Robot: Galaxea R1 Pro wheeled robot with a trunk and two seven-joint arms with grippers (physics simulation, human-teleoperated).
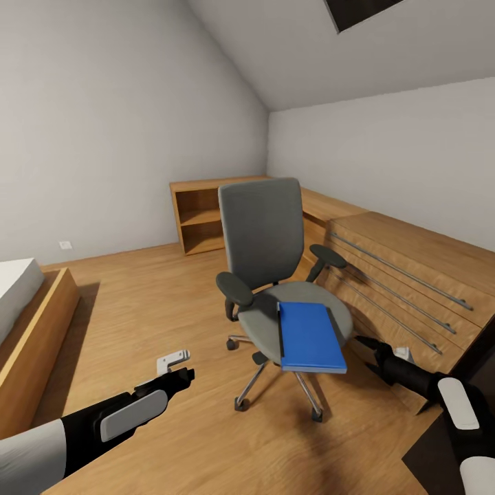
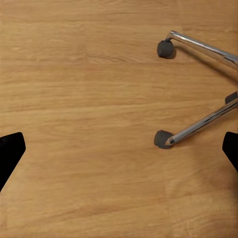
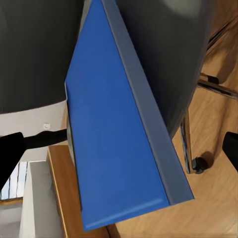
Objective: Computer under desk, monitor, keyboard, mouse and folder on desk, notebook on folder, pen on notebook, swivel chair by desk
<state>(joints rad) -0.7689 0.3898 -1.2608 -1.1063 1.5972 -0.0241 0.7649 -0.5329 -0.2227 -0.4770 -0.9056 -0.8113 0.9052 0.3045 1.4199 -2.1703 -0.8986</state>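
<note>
The grey swivel chair (image 1: 265, 237) stands mid-room on the wooden floor. The blue folder (image 1: 309, 335) lies flat on its seat, with its near edge overhanging the front. My right gripper (image 1: 363, 349) is open just right of the folder's near corner. In the right wrist view the folder (image 3: 111, 139) lies close between the right gripper's (image 3: 119, 151) fingertips, apart from both. My left gripper (image 1: 180, 369) hangs open over bare floor left of the chair base, with the chrome legs and castors (image 2: 163, 139) ahead of it. The desk, computer, monitor, keyboard, mouse, notebook and pen are out of view.
A low light-wood shelving unit (image 1: 201, 214) stands in the far corner. A wooden drawer unit with metal rails (image 1: 405, 275) runs along the right wall, close behind the chair. The bed frame (image 1: 34, 330) is at the left. Open floor lies between bed and chair.
</note>
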